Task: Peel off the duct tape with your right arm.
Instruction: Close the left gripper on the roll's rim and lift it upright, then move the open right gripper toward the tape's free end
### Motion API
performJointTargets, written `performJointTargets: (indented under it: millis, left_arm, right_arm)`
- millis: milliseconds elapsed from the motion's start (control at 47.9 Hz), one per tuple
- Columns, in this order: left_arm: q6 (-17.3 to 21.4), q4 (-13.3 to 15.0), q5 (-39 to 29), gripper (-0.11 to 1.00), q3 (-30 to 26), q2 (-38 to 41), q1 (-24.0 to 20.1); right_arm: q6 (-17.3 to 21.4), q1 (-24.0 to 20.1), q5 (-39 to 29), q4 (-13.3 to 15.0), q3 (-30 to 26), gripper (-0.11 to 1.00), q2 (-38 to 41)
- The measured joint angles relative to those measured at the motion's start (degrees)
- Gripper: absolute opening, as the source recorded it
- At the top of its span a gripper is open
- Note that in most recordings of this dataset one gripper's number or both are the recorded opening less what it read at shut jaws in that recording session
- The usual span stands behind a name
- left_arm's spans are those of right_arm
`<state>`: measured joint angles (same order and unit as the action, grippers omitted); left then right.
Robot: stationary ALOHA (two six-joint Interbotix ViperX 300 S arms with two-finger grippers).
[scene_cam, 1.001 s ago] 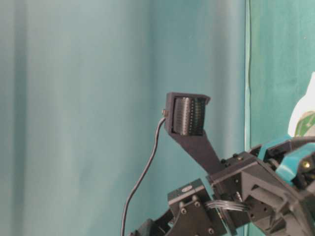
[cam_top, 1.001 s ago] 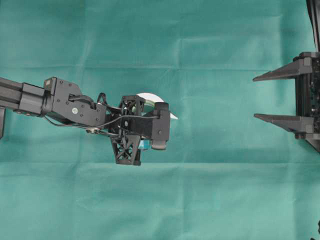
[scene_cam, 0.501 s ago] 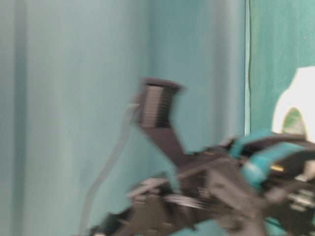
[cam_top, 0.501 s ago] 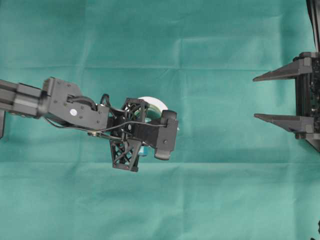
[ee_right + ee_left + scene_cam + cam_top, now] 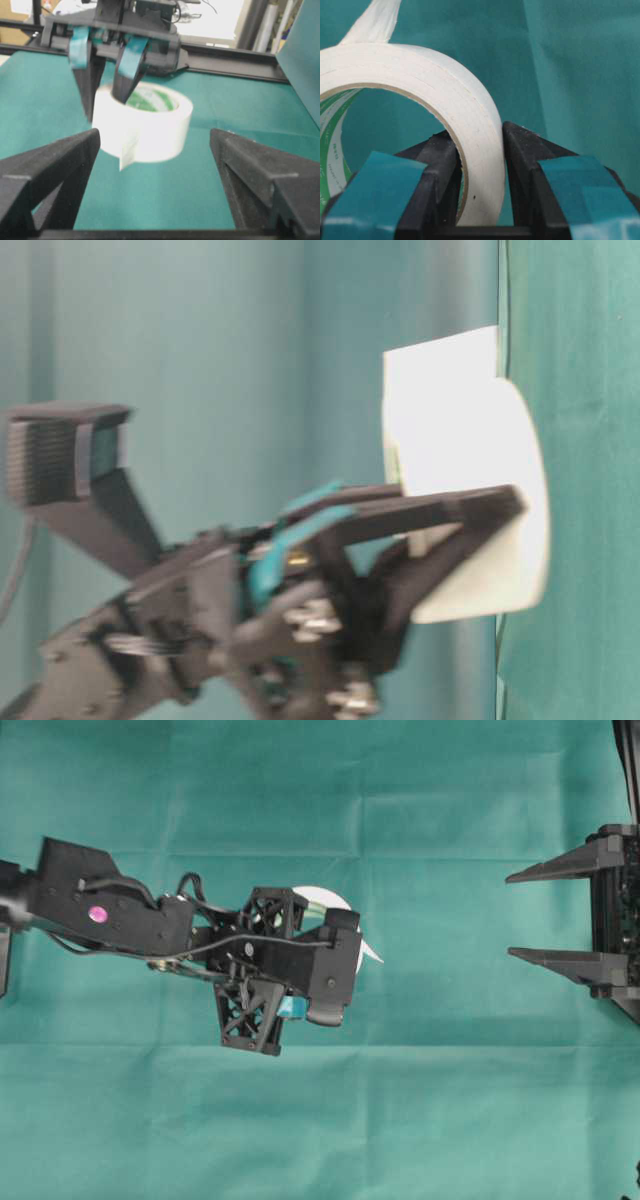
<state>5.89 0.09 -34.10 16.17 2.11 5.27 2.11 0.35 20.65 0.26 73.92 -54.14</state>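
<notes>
Here the left fingers [image 5: 445, 165] pinch the duct tape [image 5: 435, 85] wall.

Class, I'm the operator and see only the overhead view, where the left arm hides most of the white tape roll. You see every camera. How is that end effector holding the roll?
Observer: The left end effector pinches the duct tape by its wall, its fingers one inside the roll, one outside.
Operator: And the loose tab?
Observer: In the right wrist view the tab hangs free off the wall facing the open right end effector.
</notes>
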Motion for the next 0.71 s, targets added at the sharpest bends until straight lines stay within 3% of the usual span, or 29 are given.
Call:
performJointTargets:
  millis: [209,709]
  left_arm:
    - [3.4,-0.1,-4.7,0.22,-2.8,-2.6,-1.1]
    - [3.5,-0.1,-8.3,0.22,-4.8,-3.1,-2.6]
  right_arm:
    - [0.0,-0.1,-0.1,0.0,0.0,0.86,0.0]
    - [0.1,-0.2,0.3,0.0,-0.5,0.86,3.6]
